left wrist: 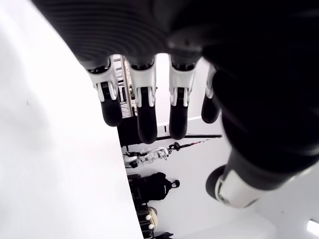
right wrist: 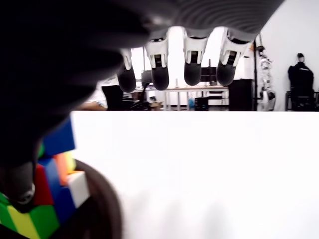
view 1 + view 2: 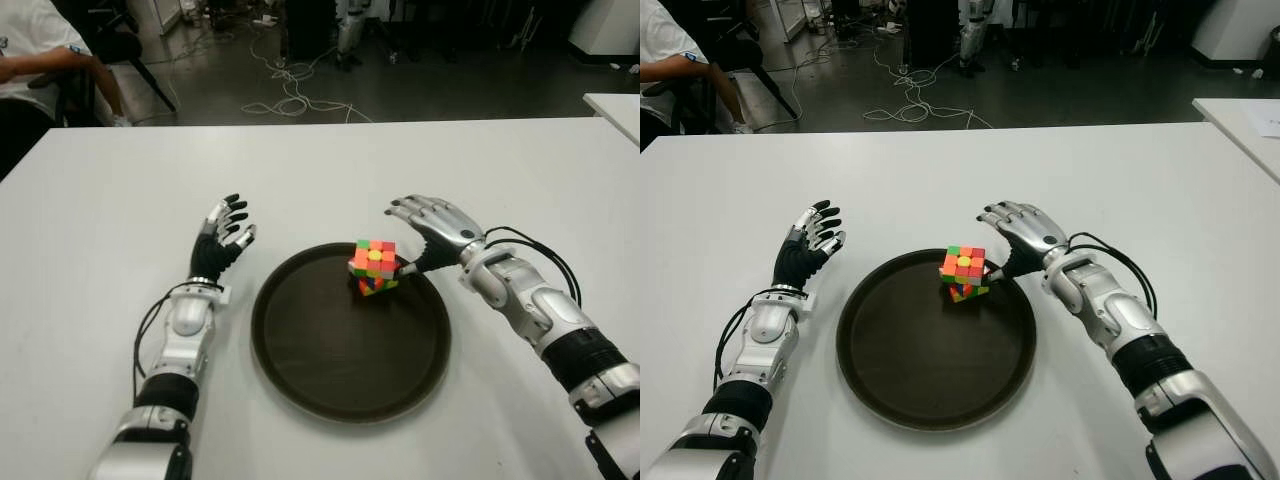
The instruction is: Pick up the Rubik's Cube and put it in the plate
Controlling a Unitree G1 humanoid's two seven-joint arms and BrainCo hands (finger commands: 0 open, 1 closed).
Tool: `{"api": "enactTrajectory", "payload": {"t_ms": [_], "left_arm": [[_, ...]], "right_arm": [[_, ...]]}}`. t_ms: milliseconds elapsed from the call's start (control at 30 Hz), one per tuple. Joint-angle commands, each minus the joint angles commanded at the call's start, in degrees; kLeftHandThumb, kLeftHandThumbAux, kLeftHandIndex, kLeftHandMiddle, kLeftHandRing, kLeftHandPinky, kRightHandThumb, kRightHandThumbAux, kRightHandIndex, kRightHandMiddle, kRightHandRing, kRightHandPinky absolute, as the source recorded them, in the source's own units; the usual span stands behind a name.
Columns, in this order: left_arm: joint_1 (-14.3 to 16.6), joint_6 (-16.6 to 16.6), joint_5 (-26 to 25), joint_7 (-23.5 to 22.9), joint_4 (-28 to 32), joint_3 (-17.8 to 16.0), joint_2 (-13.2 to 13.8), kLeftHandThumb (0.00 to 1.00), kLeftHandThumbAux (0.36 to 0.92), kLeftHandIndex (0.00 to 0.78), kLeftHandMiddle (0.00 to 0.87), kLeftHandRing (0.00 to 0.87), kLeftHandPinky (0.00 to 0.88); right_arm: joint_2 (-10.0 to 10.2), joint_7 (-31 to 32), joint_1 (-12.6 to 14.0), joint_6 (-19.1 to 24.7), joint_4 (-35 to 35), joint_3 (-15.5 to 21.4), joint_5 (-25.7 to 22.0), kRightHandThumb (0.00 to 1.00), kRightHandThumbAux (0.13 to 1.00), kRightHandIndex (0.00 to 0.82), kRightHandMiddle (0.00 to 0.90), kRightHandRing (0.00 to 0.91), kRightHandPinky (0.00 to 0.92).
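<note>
A white table (image 3: 120, 190) is filling most of the frame, with a dark floor beyond it along the top edge, where loose cables (image 3: 290, 95) are trailing. A seated person (image 3: 35, 55) is showing at the upper left, cut off by the frame edge, and the corner of a second table (image 3: 615, 105) is poking in at the upper right.

A round dark plate (image 3: 300, 360) is lying at the lower centre. The cube (image 3: 373, 266) is sitting inside it, near its upper right rim, with its top layer twisted; its underside is hard to make out.

The right hand (image 3: 432, 228) is hovering just right of the cube, fingers (image 2: 192, 69) spread and gripping nothing, the thumb tip touching or almost touching the cube's side. The left hand (image 3: 222, 238) is showing left of the plate, fingers relaxed and empty.
</note>
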State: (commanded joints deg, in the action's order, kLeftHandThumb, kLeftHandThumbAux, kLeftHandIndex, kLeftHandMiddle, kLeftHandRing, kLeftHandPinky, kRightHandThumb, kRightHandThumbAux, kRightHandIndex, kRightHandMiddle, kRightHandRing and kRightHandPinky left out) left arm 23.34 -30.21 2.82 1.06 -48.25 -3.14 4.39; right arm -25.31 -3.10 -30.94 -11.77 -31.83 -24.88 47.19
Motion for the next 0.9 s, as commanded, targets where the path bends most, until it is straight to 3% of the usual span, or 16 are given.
{"api": "enactTrajectory", "payload": {"t_ms": [400, 900], "left_arm": [[0.9, -0.2, -0.9, -1.4, -1.9, -0.4, 0.3, 0.024, 0.740, 0.134, 0.182, 0.162, 0.124], [0.6, -0.2, -1.6, -2.3, -1.7, -0.7, 0.5, 0.035, 0.746, 0.130, 0.181, 0.159, 0.129]], "right_arm": [[0.1, 0.7, -1.6, 0.0, -2.2, -0.4, 0.0, 0.000, 0.565, 0.000, 0.000, 0.000, 0.000], [0.4, -4.1, -4.1, -3.4, -9.0, -1.3, 0.1, 0.027, 0.550, 0.000, 0.000, 0.000, 0.000]]}}
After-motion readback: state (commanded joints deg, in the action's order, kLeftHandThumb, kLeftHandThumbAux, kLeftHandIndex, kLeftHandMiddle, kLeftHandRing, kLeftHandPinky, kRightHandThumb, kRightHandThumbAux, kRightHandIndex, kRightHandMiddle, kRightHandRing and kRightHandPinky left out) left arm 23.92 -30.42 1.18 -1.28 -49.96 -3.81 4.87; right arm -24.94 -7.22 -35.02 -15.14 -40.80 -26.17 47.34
